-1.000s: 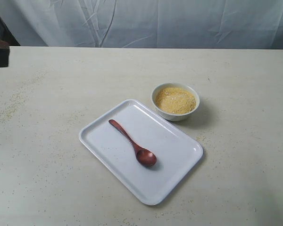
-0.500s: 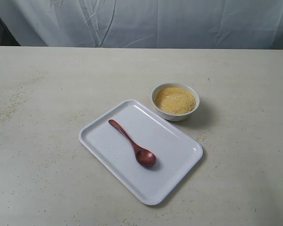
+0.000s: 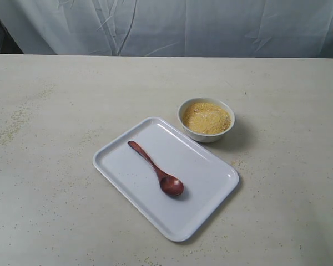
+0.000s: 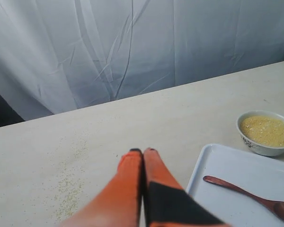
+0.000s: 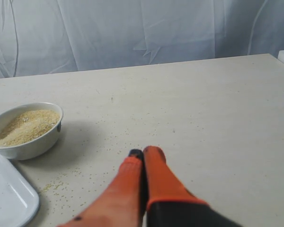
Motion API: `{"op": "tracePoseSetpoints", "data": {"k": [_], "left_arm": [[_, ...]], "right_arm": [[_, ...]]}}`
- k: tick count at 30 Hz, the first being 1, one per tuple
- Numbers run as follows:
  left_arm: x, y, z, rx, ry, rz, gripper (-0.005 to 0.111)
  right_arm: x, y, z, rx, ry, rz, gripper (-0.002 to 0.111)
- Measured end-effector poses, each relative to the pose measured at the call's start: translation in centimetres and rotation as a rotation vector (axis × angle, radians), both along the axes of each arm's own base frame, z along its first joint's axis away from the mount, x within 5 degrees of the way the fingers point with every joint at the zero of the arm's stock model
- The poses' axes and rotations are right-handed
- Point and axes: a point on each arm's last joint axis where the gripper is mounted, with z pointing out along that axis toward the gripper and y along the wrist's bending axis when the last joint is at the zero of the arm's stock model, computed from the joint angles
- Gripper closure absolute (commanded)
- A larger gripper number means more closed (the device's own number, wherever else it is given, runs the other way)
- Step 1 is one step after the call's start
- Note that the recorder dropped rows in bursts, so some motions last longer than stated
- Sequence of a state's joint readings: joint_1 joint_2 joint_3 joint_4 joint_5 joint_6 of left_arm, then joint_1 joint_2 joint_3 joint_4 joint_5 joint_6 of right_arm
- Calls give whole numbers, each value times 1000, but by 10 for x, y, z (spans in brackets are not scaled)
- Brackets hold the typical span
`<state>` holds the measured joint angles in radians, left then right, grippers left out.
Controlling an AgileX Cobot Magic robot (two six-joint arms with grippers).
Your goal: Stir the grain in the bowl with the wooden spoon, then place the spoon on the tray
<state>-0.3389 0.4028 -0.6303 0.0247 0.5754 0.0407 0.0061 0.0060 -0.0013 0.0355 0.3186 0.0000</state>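
Observation:
The dark reddish-brown wooden spoon (image 3: 157, 168) lies flat on the white tray (image 3: 211, 199), handle toward the back left, scoop toward the front. Behind the tray's right corner stands the small white bowl (image 3: 206, 134) holding yellow grain (image 3: 206, 117). Neither gripper shows in the exterior view. In the left wrist view my left gripper (image 4: 142, 151) is shut and empty above bare table, left of the tray (image 4: 213, 165), spoon (image 4: 248, 193) and bowl (image 4: 260, 148). My right gripper (image 5: 143, 152) is shut and empty over the table, right of the bowl (image 5: 33, 144) and a tray corner (image 5: 9, 198).
Loose grains are scattered on the beige table (image 3: 55, 166), thickest at the far left (image 3: 16, 119) and near the bowl (image 3: 236, 162). A white cloth backdrop (image 3: 172, 25) hangs behind the table's far edge.
A dark object at the exterior view's left edge one second ago has left the view. Spoon, tray and bowl have not moved.

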Motion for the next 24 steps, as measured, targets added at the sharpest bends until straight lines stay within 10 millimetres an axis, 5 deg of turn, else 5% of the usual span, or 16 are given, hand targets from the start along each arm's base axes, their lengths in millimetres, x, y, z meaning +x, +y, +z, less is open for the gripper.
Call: {"op": "tracePoseSetpoints", "data": {"k": [8,19,24], "left_arm": [[3,1,-10,33,-25,9,107],[16,5,-90,82,-47,93,107],[3,13,-128,20,-81,167,107]], "right_arm": [[0,0,0,0,0,0,108],[0,0,0,0,0,0,108],[0,0,0,0,0,0,108]]}}
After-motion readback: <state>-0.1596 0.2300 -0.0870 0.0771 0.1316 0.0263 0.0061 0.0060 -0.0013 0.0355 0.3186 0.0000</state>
